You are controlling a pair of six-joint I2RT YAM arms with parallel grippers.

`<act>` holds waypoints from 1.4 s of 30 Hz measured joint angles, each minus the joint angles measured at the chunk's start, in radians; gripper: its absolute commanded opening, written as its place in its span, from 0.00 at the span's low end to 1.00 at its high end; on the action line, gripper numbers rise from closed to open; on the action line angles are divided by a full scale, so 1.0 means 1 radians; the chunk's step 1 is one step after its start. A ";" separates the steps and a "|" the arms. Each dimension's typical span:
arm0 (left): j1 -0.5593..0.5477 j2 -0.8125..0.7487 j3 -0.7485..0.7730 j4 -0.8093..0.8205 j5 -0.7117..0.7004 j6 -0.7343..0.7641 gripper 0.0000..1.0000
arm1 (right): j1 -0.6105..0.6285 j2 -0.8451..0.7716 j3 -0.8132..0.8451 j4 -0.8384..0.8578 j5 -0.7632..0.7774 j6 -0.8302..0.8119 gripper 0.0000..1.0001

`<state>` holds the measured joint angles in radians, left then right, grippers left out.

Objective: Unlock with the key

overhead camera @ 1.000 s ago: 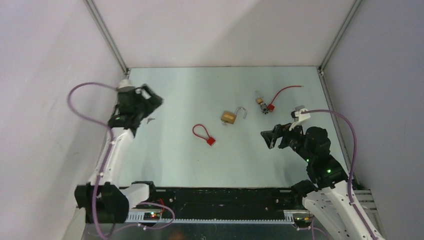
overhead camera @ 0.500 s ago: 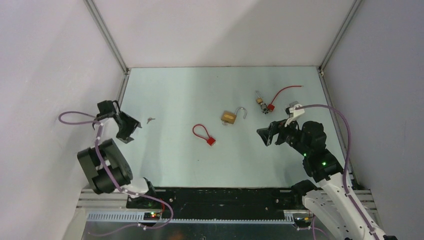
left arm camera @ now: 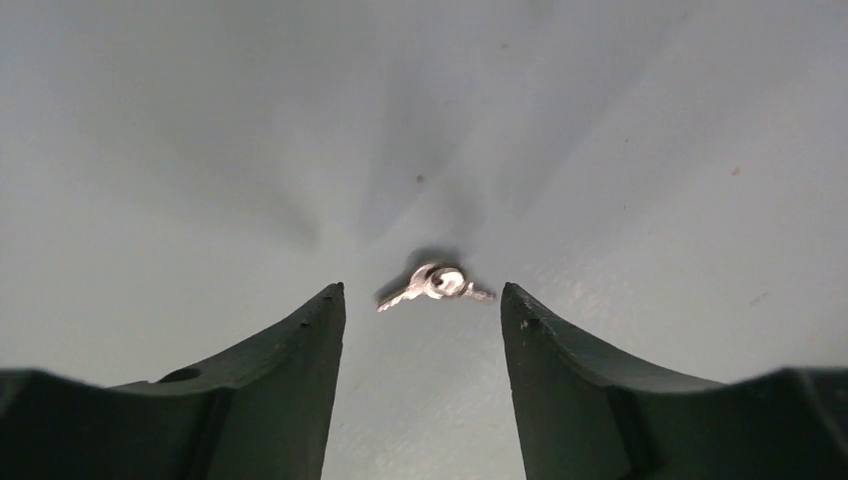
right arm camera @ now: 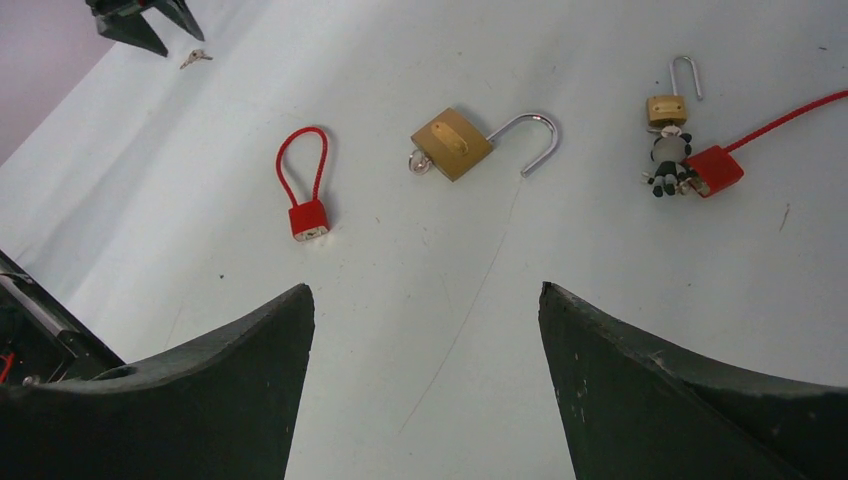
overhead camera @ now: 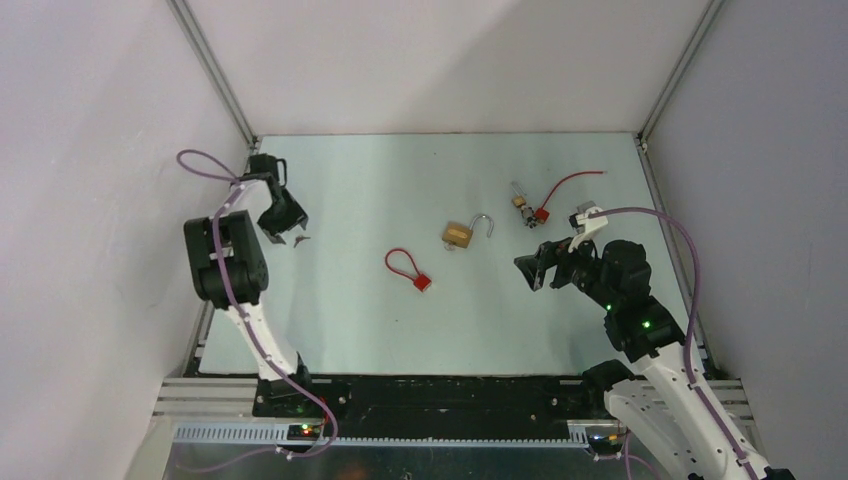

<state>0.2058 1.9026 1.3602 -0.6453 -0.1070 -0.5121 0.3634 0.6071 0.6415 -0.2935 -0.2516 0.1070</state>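
The left end effector (left arm camera: 422,295), fingers spread and gripping nothing, hung over the key (left arm camera: 436,284). The key lay flat on the table (left arm camera: 600,120) between the fingertips, touching neither; in the overhead view it sat at the left of the frame, about mid-height. The right end effector (right arm camera: 425,295), likewise spread and empty, faced the brass padlock (right arm camera: 452,143) near the table's centre. Tiny, thin and stiff, the key looked light and likely to skid on the smooth surface. Its rounded head seemed the best place to pinch.
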 measured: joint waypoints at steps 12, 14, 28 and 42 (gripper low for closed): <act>-0.041 0.150 0.135 -0.109 -0.029 0.044 0.35 | -0.010 0.003 0.000 0.000 0.011 -0.007 0.85; -0.041 0.162 0.153 -0.121 -0.023 0.049 0.26 | -0.011 0.003 0.000 0.000 0.011 -0.007 0.85; -0.097 0.082 0.068 -0.143 0.061 0.068 0.07 | -0.014 -0.019 0.000 0.001 0.006 -0.006 0.85; -0.317 -0.087 -0.095 -0.167 0.037 0.060 0.54 | -0.014 -0.051 0.000 0.015 -0.028 0.036 0.85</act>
<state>-0.1112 1.8153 1.2655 -0.8120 -0.0696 -0.4526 0.3492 0.5564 0.6415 -0.2787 -0.2794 0.1429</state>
